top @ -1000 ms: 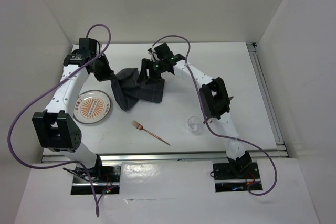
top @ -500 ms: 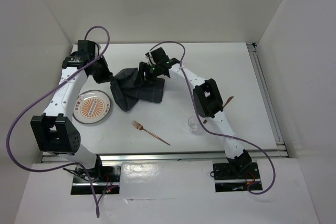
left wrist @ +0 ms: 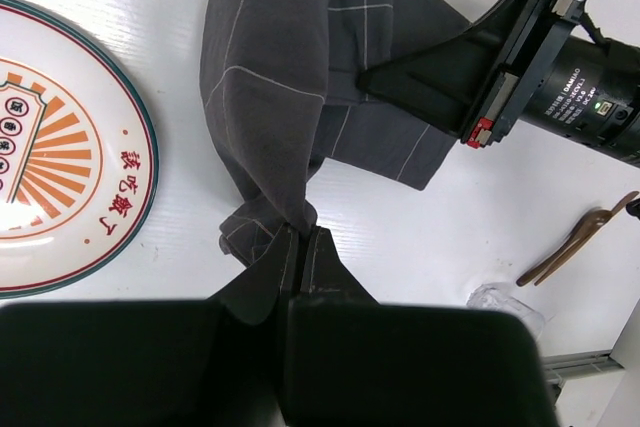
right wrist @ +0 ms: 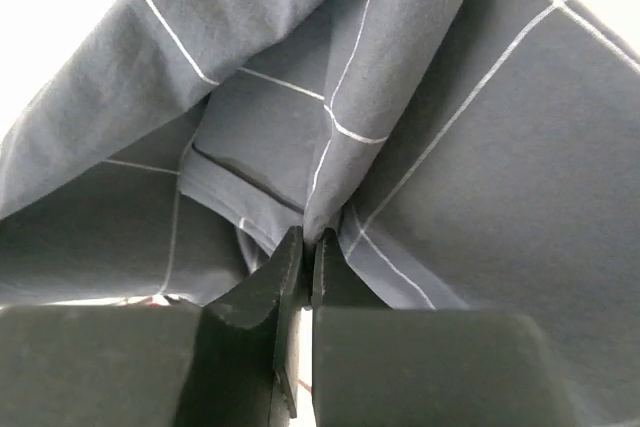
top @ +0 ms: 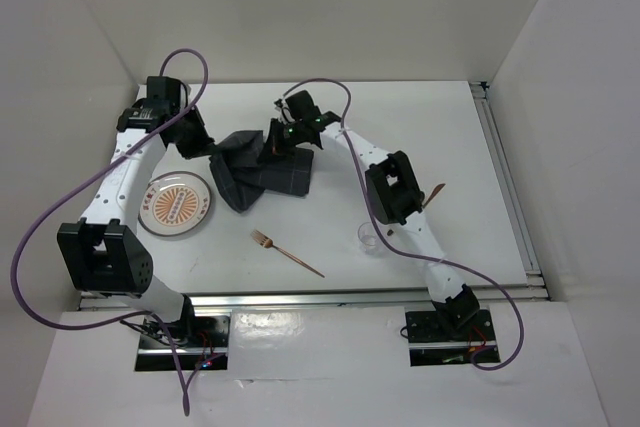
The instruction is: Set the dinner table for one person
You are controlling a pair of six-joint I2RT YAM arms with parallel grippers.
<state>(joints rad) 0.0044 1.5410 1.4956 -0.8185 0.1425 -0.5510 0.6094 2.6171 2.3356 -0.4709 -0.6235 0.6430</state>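
Observation:
On the white dinner table (top: pixel 430 127) lies a crumpled dark grey checked cloth (top: pixel 262 175). My left gripper (top: pixel 213 152) is shut on the cloth's left corner, seen pinched at its tips (left wrist: pixel 303 232) in the left wrist view. My right gripper (top: pixel 268 147) comes in from the right and is shut on a raised fold of the cloth (right wrist: pixel 330 147), which is squeezed between its jaws (right wrist: pixel 312 237). Left of the cloth sits a round plate (top: pixel 175 203) with an orange sunburst. A copper fork (top: pixel 286 251) lies near the front, and a clear glass (top: pixel 370 237) stands to its right.
A brown utensil (top: pixel 436 193) lies partly hidden behind the right arm's elbow, and shows again (left wrist: pixel 582 237) in the left wrist view. Silver rails (top: pixel 510 187) run along the right and front edges. White walls close in the back and both sides.
The right gripper has shifted slightly left into the cloth and closed on a fold. The left gripper stays shut on its corner.

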